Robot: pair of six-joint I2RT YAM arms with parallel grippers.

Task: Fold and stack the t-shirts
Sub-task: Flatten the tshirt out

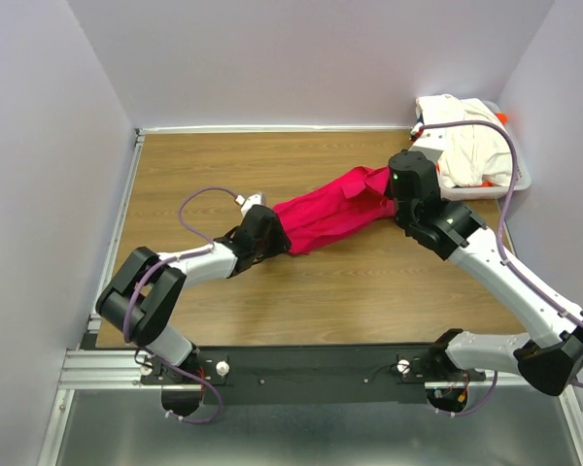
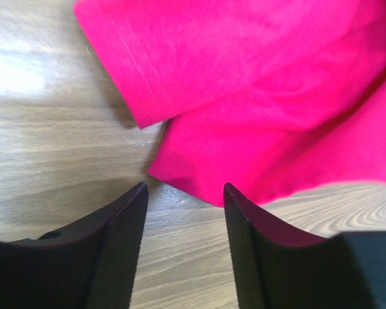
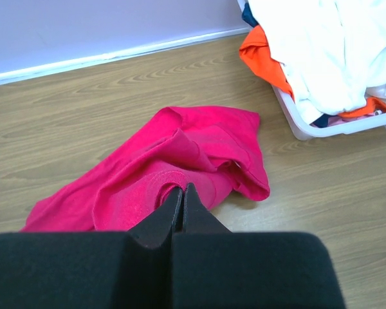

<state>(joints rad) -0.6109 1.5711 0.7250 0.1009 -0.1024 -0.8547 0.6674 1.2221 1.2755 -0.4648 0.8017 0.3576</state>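
The left end effector (image 2: 184, 190) stood open over the table (image 2: 51, 161), nothing between its fingers, with the hem of the pink shirt (image 2: 257, 96) just beyond them. The right end effector (image 3: 183, 188) was closed, its tips against a fold of that crumpled shirt well above the table; whether it pinched cloth could not be told. Farther off, a white shirt (image 3: 321, 45) and an orange shirt (image 3: 260, 55) lay heaped in the basket (image 3: 328, 131).

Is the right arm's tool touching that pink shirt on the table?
Touching. In the right wrist view, the right tool is shut, and its tips are buried in a raised fold of the pink shirt, with no gap between them.
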